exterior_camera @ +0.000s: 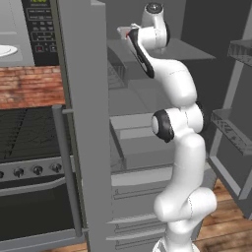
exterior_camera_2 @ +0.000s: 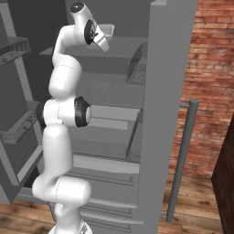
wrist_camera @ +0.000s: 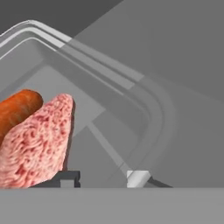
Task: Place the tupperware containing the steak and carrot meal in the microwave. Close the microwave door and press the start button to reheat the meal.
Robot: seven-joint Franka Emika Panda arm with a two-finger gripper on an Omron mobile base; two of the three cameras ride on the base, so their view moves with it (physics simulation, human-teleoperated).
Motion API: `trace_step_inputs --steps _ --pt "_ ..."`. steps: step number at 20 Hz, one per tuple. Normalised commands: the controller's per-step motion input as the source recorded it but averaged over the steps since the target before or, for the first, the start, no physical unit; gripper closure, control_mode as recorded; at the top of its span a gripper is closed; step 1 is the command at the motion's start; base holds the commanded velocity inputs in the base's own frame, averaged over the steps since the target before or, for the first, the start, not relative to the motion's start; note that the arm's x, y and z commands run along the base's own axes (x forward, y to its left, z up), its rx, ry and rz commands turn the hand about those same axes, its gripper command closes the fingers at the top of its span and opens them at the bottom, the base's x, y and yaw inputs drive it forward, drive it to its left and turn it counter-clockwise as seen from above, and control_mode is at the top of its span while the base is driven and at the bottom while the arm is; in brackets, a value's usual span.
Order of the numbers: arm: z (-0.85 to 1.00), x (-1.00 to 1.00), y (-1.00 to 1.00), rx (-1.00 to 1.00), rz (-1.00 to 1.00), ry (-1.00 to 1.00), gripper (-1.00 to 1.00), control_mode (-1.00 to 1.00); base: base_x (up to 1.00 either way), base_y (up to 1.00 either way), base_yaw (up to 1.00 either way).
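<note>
White arm (exterior_camera: 179,147) before open grey fridge (exterior_camera: 93,123)

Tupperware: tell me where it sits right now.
The tupperware sits on an upper shelf of the open fridge, right at the gripper; in the hand view it holds the steak and carrot at left.

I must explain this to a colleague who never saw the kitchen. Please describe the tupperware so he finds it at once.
Find the open grey fridge and its upper shelf. The tupperware sits there at the gripper: a clear tub holding a pink steak and an orange carrot.
</note>
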Motion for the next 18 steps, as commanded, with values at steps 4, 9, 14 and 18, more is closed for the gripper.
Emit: trace_step_inputs --steps 4,9,14,18 --pt "-0.12 -0.03 0.0 0.0 0.0 -0.03 1.0 -1.0 0.0 0.0 0.0" --pt "-0.22 -0.14 0.0 0.0 -0.04 -0.04 1.0 -1.0 0.0 0.0 0.0" --pt "-0.32 -0.32 0.0 0.0 -0.06 -0.14 1.0 -1.0 0.0 0.0 0.0" --pt "-0.43 -0.49 0.0 0.0 -0.07 -0.25 1.0 -1.0 0.0 0.0 0.0"
